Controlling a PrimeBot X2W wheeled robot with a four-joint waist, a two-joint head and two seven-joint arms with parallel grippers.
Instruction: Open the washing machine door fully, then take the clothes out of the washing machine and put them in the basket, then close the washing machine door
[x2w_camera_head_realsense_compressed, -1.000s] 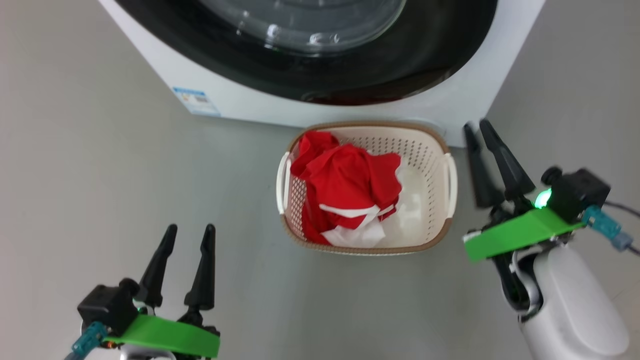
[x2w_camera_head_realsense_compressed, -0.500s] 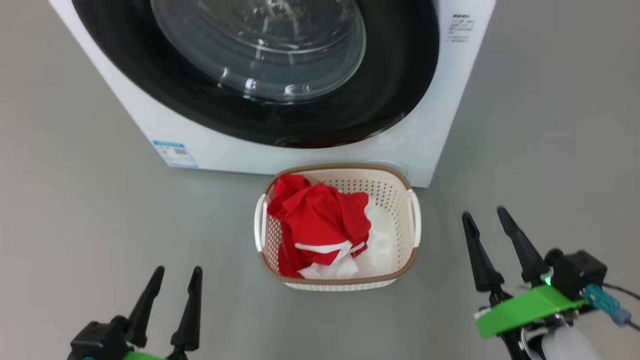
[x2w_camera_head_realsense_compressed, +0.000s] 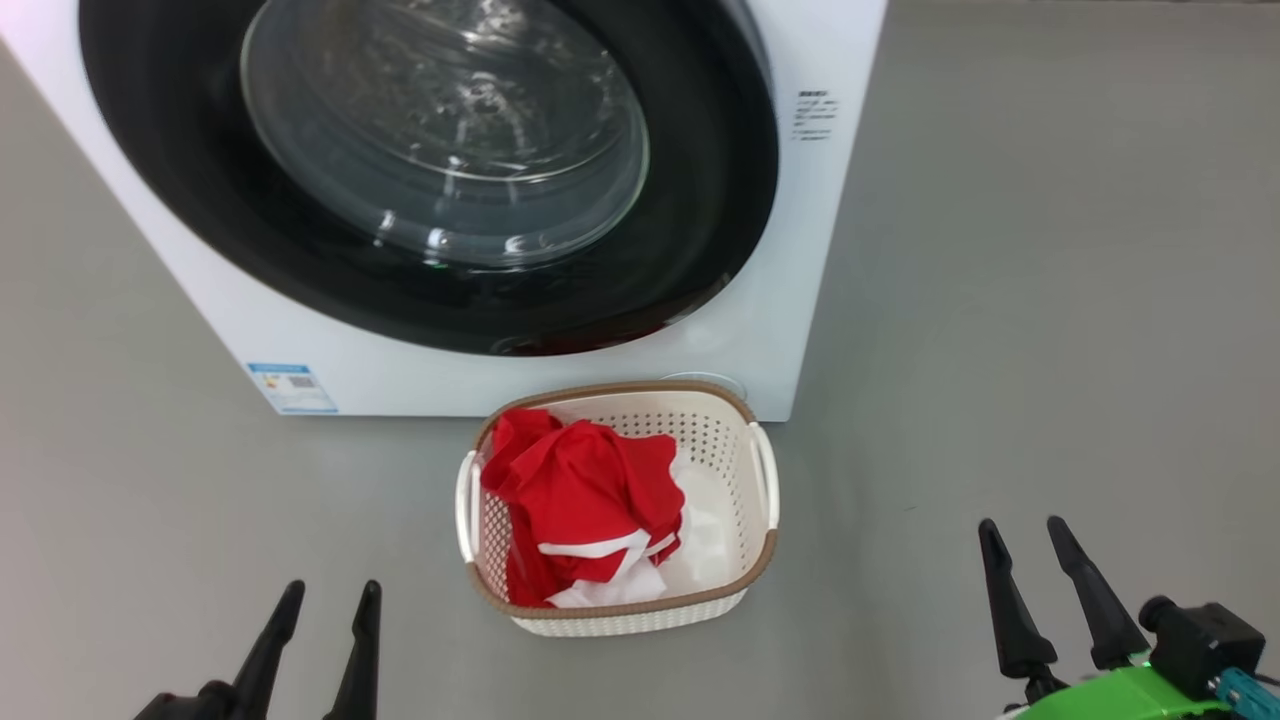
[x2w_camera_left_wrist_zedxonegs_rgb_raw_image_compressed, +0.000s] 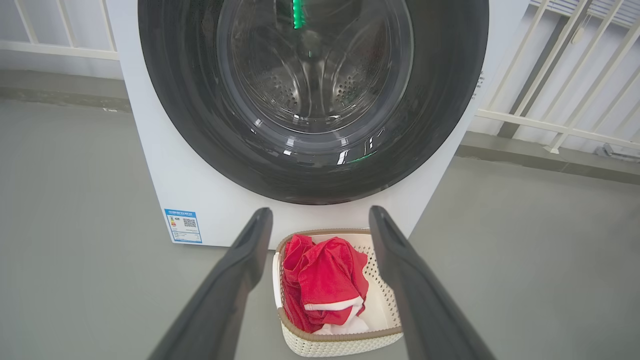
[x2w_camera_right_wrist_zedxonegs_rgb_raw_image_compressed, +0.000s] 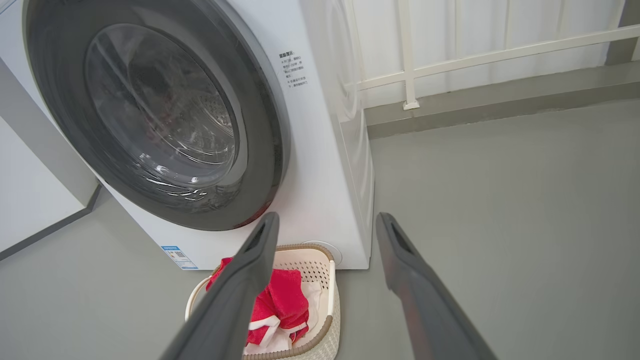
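The white washing machine (x2w_camera_head_realsense_compressed: 800, 230) (x2w_camera_left_wrist_zedxonegs_rgb_raw_image_compressed: 150, 165) (x2w_camera_right_wrist_zedxonegs_rgb_raw_image_compressed: 320, 165) stands ahead with its round black-rimmed door (x2w_camera_head_realsense_compressed: 700, 220) (x2w_camera_left_wrist_zedxonegs_rgb_raw_image_compressed: 440, 100) (x2w_camera_right_wrist_zedxonegs_rgb_raw_image_compressed: 270, 140) lying flat against the front. On the floor before it sits the cream basket (x2w_camera_head_realsense_compressed: 745, 570) (x2w_camera_left_wrist_zedxonegs_rgb_raw_image_compressed: 385, 305) (x2w_camera_right_wrist_zedxonegs_rgb_raw_image_compressed: 327, 305), holding the red and white clothes (x2w_camera_head_realsense_compressed: 580, 510) (x2w_camera_left_wrist_zedxonegs_rgb_raw_image_compressed: 325, 275) (x2w_camera_right_wrist_zedxonegs_rgb_raw_image_compressed: 285, 300). My left gripper (x2w_camera_head_realsense_compressed: 330, 592) (x2w_camera_left_wrist_zedxonegs_rgb_raw_image_compressed: 320, 215) is open at the lower left, empty. At the lower right my right gripper (x2w_camera_head_realsense_compressed: 1022, 528) (x2w_camera_right_wrist_zedxonegs_rgb_raw_image_compressed: 327, 220) is open and empty too. Both are well back from the basket.
Grey floor (x2w_camera_head_realsense_compressed: 1050, 300) spreads around the machine and basket. A blue label (x2w_camera_head_realsense_compressed: 292, 388) (x2w_camera_left_wrist_zedxonegs_rgb_raw_image_compressed: 182, 226) sits on the machine's lower left front. A white railing (x2w_camera_right_wrist_zedxonegs_rgb_raw_image_compressed: 410, 65) (x2w_camera_left_wrist_zedxonegs_rgb_raw_image_compressed: 550, 125) and a wall run behind the machine.
The whole head picture has shifted, so the camera has moved: machine and basket sit lower and smaller. Both grippers have dropped toward the bottom edge, the right one farther from the basket.
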